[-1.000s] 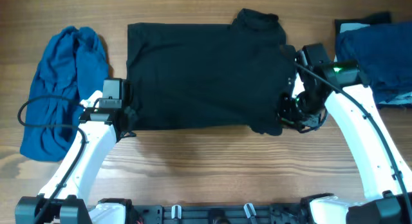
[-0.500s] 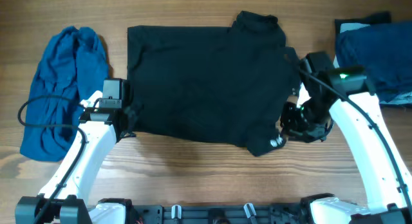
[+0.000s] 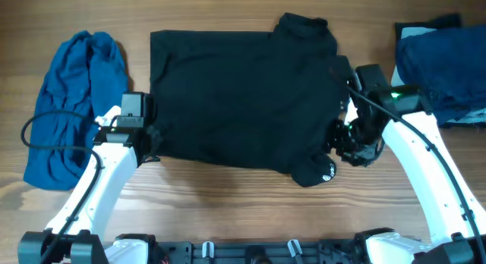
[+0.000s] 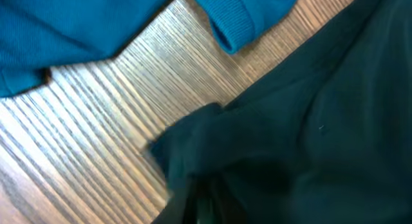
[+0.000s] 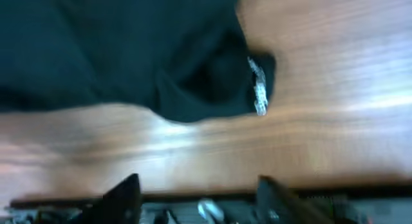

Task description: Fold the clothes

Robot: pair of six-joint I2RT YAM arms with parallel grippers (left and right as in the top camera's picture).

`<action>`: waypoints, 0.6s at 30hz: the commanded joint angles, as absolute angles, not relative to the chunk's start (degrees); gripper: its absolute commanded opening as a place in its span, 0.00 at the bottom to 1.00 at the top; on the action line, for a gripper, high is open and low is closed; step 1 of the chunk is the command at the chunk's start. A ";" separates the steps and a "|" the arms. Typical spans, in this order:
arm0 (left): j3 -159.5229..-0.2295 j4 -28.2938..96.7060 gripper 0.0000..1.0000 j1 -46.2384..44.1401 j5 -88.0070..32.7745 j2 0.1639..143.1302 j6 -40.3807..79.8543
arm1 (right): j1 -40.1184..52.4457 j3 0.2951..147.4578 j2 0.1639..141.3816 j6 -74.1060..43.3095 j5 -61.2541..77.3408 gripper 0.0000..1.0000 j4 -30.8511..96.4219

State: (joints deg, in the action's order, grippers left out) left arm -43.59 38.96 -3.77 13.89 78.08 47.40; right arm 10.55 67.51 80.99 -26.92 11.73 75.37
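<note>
Right gripper has let go, and I'm seeing it hovering wide and empty beside the black T-shirt front-right corner, that T-shirt lying spread on the table, left gripper sitting at its front-left corner, grip unclear.

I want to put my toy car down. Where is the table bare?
Bare wood table runs along the front, between the left arm and the right arm, below the black T-shirt. A thin strip lies above the shirt. Crowded: the bright blue garment at left, the navy garments at right.
</note>
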 commanded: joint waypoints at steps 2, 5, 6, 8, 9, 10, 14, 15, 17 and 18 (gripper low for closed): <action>-43.35 39.16 0.06 -3.46 15.03 77.67 46.65 | 10.52 67.00 81.23 -27.79 8.93 0.63 72.47; -43.35 40.56 0.04 -3.46 14.79 77.67 46.68 | 10.52 66.98 82.28 -28.67 8.93 0.64 73.63; -43.35 41.12 0.04 -3.46 14.79 77.67 46.65 | 10.52 66.81 82.70 -28.67 8.95 0.65 74.17; -43.35 42.89 0.04 -3.46 14.35 77.67 46.68 | 10.52 65.25 82.72 -28.73 8.97 0.67 74.41; -43.35 43.81 0.04 -3.46 13.91 77.67 46.65 | 10.52 64.01 82.72 -29.10 8.97 0.68 74.32; -43.35 44.69 0.04 -3.46 13.37 77.67 46.65 | 10.52 62.57 82.72 -29.56 8.97 0.68 74.17; -43.35 47.40 0.06 -3.46 10.17 77.67 46.65 | 10.52 54.85 82.72 -30.17 11.38 0.68 70.70; -43.33 47.68 0.09 -3.46 9.76 77.67 46.68 | 10.52 53.32 82.72 -30.15 12.19 0.68 69.58; -43.33 48.10 0.16 -3.46 9.21 77.69 46.65 | 10.52 49.54 82.72 -30.24 14.26 0.68 66.48; -43.33 48.14 0.24 -3.46 9.21 77.69 46.68 | 10.52 47.37 82.72 -30.30 15.18 0.68 64.34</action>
